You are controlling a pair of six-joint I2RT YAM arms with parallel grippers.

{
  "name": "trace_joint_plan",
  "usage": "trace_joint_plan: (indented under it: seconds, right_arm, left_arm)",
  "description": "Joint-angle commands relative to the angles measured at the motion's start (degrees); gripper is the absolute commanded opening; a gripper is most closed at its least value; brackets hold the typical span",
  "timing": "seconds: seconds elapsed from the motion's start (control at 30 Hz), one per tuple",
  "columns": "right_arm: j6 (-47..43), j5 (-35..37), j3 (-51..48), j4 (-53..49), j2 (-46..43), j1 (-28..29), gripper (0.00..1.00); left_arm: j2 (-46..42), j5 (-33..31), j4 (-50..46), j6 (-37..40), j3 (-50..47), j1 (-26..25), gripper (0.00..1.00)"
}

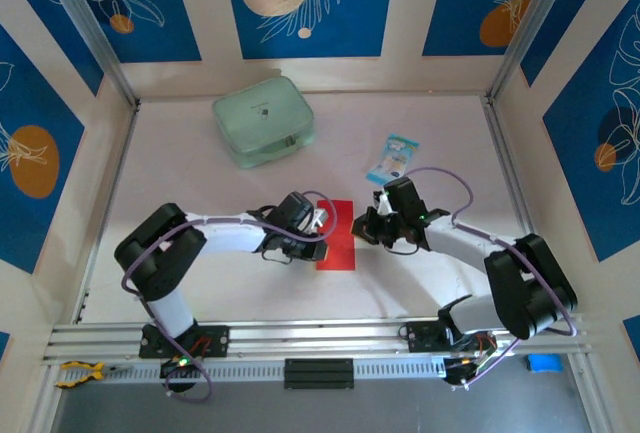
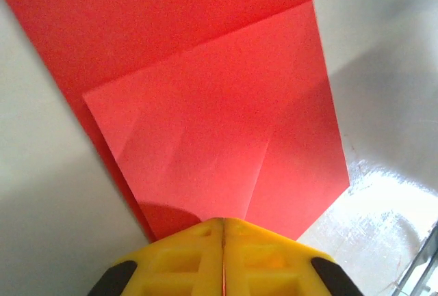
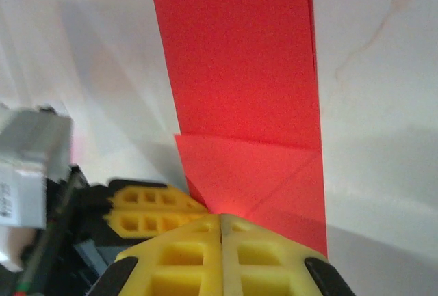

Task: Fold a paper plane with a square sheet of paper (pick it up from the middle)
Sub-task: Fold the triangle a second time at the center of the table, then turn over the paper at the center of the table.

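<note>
The square sheet of paper [image 1: 338, 245] is bright red and lies flat mid-table, folded into a narrow upright rectangle. My left gripper [image 1: 323, 223] is at its left edge and my right gripper [image 1: 359, 228] at its right edge. In the left wrist view the paper [image 2: 205, 91] carries folded flaps whose creases meet at my left gripper [image 2: 223, 222]; the yellow jaws are pressed together, tips on the paper. In the right wrist view the strip [image 3: 239, 63] ends in triangular flaps at my right gripper [image 3: 220, 217], also shut but with tips raised. The left fingers [image 3: 154, 207] sit just beside it.
A pale green zip pouch [image 1: 264, 121] sits at the back left. A small blue-white packet [image 1: 393, 158] lies behind the right gripper. An aluminium rail [image 1: 320, 338] runs along the near edge, and frame posts and patterned walls enclose the table.
</note>
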Motion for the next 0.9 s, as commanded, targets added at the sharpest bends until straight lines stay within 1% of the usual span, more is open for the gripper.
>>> trace_joint_plan:
  seconds: [0.0,0.2,0.27,0.47,0.6,0.7,0.87]
  right_arm:
    - [1.04,1.99,-1.29,-7.05,-2.26,1.87,0.1]
    - [4.24,2.87,-3.68,-7.94,-6.29,4.64,0.21]
    - [5.06,3.07,-3.96,-8.6,-6.87,5.07,0.23]
    - [7.94,3.37,-4.34,-8.72,-6.22,7.78,0.31]
    - [8.92,3.92,-3.87,-8.3,-4.37,9.19,0.32]
    - [9.14,4.44,-3.34,-8.21,-3.24,9.9,0.36]
    - [8.88,4.99,-2.36,-8.59,-1.32,9.99,0.37]
  left_arm:
    - [-0.92,-1.32,-5.0,3.27,4.02,1.12,0.11]
    - [1.6,-1.28,-6.5,5.2,7.28,2.69,0.13]
    - [2.52,-1.23,-6.55,5.56,7.56,3.03,0.13]
    - [4.91,-1.15,-7.0,6.66,7.11,3.3,0.12]
    - [5.82,-0.53,-5.75,6.07,5.37,3.26,0.1]
    - [5.94,0.19,-4.73,5.37,4.11,3.28,0.09]
    - [5.35,0.3,-4.4,4.96,3.27,3.28,0.09]
